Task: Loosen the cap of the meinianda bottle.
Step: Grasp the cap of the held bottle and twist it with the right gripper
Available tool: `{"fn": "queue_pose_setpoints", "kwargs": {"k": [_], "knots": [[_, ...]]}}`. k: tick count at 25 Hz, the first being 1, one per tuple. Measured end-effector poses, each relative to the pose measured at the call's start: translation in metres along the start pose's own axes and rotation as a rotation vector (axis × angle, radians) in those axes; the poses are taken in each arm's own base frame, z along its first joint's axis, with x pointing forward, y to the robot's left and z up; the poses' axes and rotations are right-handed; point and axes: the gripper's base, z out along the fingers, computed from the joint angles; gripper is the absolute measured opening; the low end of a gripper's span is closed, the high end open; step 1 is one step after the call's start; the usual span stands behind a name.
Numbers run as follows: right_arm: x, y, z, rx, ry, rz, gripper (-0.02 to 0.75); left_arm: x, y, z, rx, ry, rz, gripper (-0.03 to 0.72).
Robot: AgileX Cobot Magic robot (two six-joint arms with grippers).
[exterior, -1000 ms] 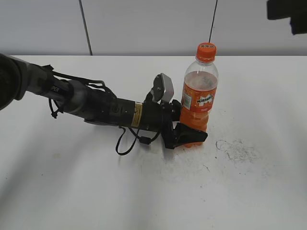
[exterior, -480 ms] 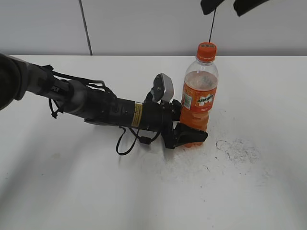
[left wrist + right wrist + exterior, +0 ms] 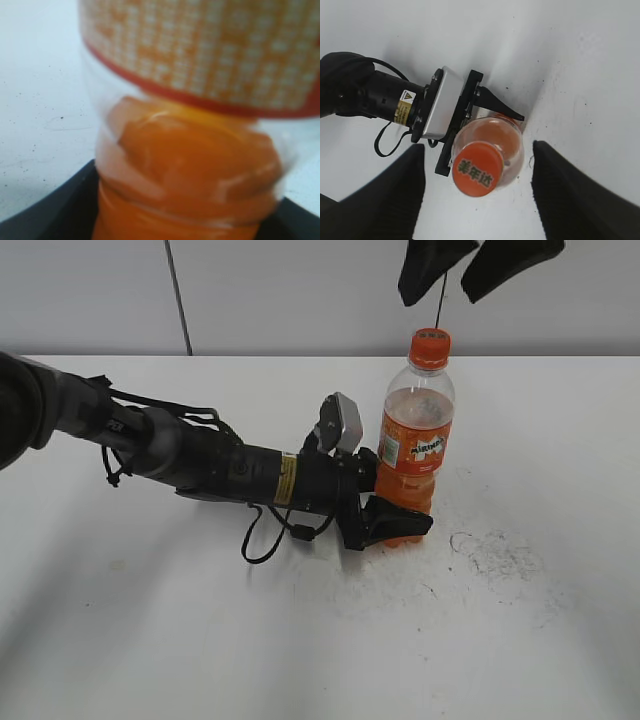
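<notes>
The big white table [image 3: 150, 640] takes up most of the outside view. It has a dark smudge of scratchy marks [image 3: 495, 552] on it, just to the right of the bottle.

The left arm [image 3: 190, 455] is long and black. It lies low across the table from the left side and reaches to the middle. A thin black cable [image 3: 262, 540] loops under it, and a yellow sticker [image 3: 287, 478] sits on its side. A small grey camera box [image 3: 340, 423] stands up near its end.

The meinianda bottle [image 3: 415, 445] stands upright on the table, close to the middle. It is see-through, with orange drink inside and an orange wrap with a logo around it.

The left gripper [image 3: 392, 522] is squeezed onto the bottom part of the bottle. One black finger [image 3: 400, 518] curves around the front of it. In the left wrist view the bottle [image 3: 190, 165] fills the picture, with black finger edges in the two bottom corners, and its sides look pinched in.

The right gripper [image 3: 470, 270] hangs in the air above the bottle. Its two black fingers [image 3: 570, 195] are spread wide apart, one on each side of the bottle top in the right wrist view. They are not touching anything.

The cap [image 3: 430, 348] is small, round and orange. It sits on top of the bottle. From above it [image 3: 477, 167] shows dark print.
</notes>
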Motion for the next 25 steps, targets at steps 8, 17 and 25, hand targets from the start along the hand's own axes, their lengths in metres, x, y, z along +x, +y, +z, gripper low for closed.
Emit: {"fn": "queue_pose_setpoints", "kwargs": {"k": [8,17,25], "knots": [[-0.003,-0.005,0.033,0.006,0.074,0.011,0.493,0.0,0.0,0.0,0.0,0.0,0.001,0.553],[-0.002,-0.005,0.031,0.004,0.073,0.012,0.493,0.0,0.0,0.0,-0.001,0.001,0.001,0.553],[0.02,-0.003,0.007,0.001,0.07,0.011,0.493,0.0,0.0,0.0,-0.001,0.0,0.001,0.553]]}}
